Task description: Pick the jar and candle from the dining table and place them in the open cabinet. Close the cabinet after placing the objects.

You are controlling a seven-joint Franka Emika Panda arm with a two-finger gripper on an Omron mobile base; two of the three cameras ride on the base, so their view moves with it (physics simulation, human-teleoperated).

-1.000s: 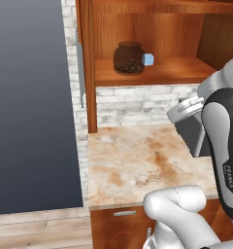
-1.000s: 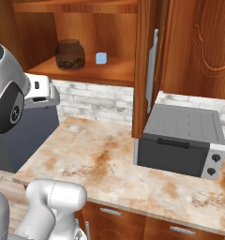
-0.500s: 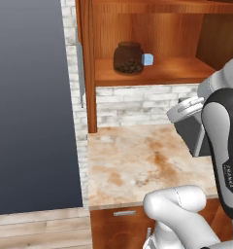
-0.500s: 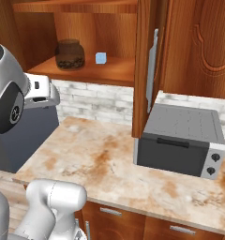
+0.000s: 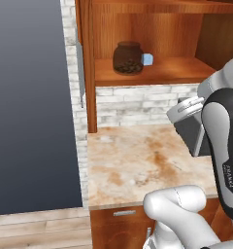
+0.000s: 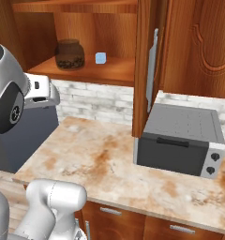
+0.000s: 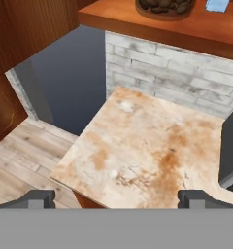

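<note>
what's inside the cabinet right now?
On the cabinet shelf: the jar with dark lumps inside, and a small pale-blue cube beside it. No candle visible there; the open door hides the right end.

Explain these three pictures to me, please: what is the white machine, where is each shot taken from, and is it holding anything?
The white machine is a robot arm on a base that can drive, in a computer-rendered kitchen. Two cameras ride on the base behind the arm, one to its left and one to its right. The third sits on the hand, looking past the end effector, which is open and holds nothing. Below it lies a marbled stone counter; a toaster oven stands on it. Above, in the open wooden cabinet, a glass jar of dark lumps sits on the shelf beside a small pale-blue cube.
</note>
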